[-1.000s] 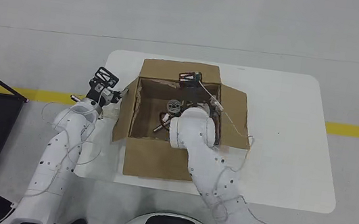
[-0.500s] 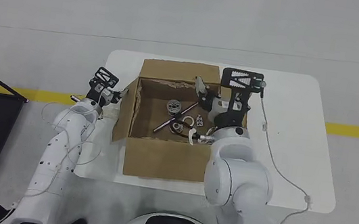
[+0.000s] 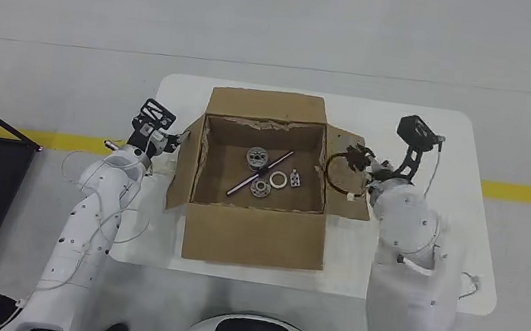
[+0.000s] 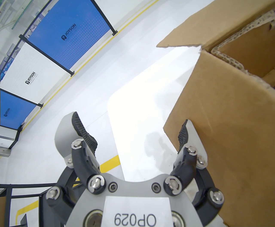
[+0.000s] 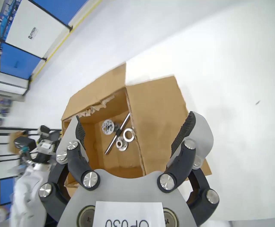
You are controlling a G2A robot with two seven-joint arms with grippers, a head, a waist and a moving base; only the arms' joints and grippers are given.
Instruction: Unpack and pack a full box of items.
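From my station, the cardboard box (image 3: 251,234) sat open at the centre of the top view on the surface (image 3: 411,286), with a metal rod (image 3: 263,172), a flanged disc (image 3: 258,154) and a washer (image 3: 260,188) loose on its floor. Both tools were spread wide and held nothing: the left tool (image 4: 130,119) was just beside the box's outer wall at centre left, the right tool (image 5: 134,118) over the surface at centre right. I judged the parts stiff, slick and heavy for their size, the rod best pinched across mid-shaft.

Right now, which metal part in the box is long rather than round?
The rod, lying diagonally on the box floor; the holed disc, ring and washer beside it are round.
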